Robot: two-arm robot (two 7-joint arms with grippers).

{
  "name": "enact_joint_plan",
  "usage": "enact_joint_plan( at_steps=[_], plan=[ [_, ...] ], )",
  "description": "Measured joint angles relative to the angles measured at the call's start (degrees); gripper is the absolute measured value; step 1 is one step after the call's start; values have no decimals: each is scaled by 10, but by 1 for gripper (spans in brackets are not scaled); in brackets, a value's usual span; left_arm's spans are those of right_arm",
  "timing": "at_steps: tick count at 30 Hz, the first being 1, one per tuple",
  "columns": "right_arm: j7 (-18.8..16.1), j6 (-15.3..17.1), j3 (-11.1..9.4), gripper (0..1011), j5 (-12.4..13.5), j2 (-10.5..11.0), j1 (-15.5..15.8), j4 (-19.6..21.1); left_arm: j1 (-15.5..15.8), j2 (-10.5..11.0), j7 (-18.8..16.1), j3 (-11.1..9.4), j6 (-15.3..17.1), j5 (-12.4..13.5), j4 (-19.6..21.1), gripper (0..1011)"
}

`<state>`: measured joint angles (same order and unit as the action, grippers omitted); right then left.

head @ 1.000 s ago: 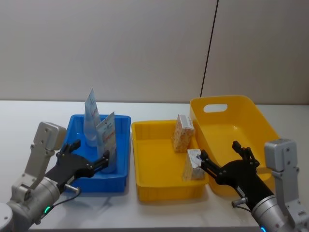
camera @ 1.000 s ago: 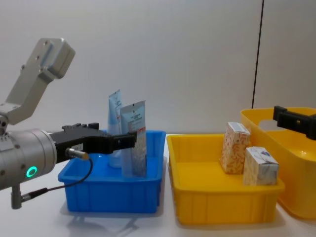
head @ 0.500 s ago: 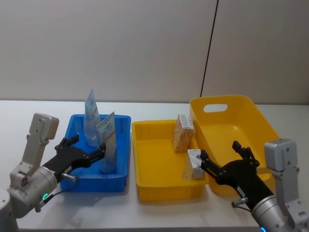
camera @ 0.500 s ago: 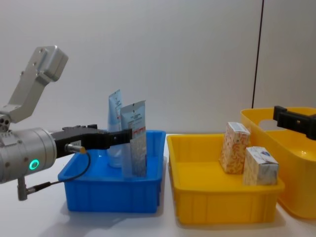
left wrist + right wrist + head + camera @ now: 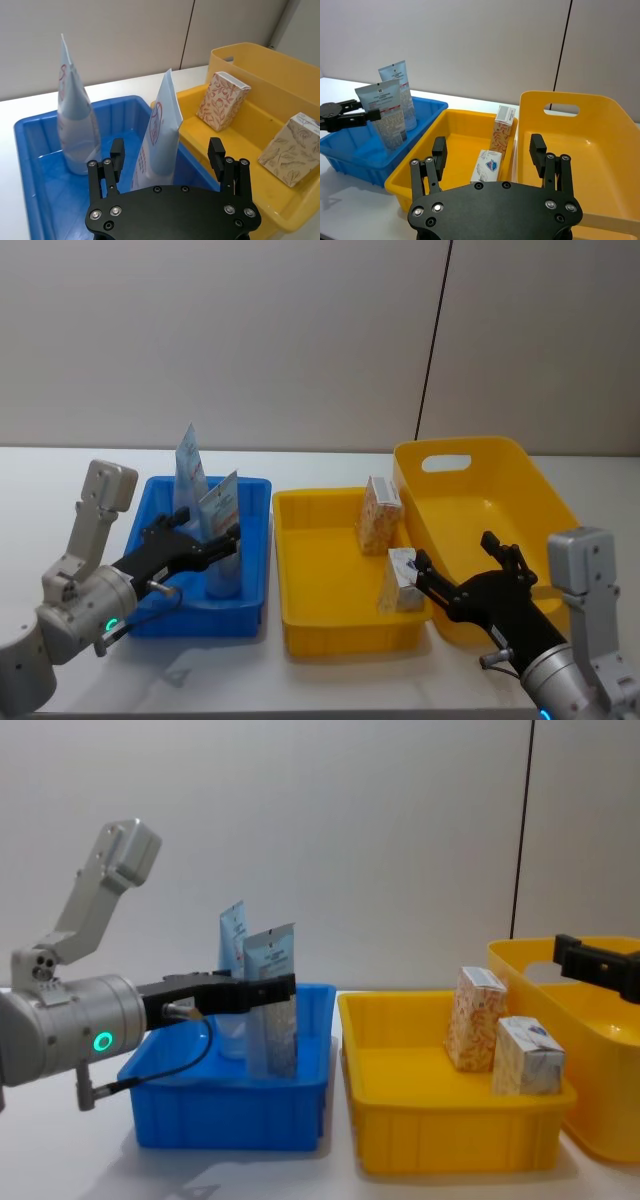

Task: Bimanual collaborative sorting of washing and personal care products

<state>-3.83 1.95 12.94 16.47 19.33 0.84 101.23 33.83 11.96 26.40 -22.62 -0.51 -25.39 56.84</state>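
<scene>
surface: white table [image 5: 330, 680] | under left gripper [image 5: 222, 540]: blue bin [image 5: 210, 622] | between the two grippers: shallow yellow bin [image 5: 345, 638] | just beyond right gripper [image 5: 455, 555]: deep yellow bin [image 5: 520, 490], seemingly touching the shallow one | all three stand side by side in one row

I'm getting bright, even, diffuse light from above. Soft, faint shadows on the bench [image 5: 300, 680] in front of the blue bin [image 5: 200, 622].
</scene>
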Motion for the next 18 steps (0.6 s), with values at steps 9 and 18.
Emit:
enact_joint_plan(
  at_steps=[9, 18],
  plan=[
    [0, 0, 0, 1002, 0, 0, 0, 0, 48, -27, 36, -2, -28, -3, -87, 1001],
    [0, 0, 0, 1002, 0, 0, 0, 0, 84, -49, 50, -2, -53, -2, -157, 1001]
  ],
)
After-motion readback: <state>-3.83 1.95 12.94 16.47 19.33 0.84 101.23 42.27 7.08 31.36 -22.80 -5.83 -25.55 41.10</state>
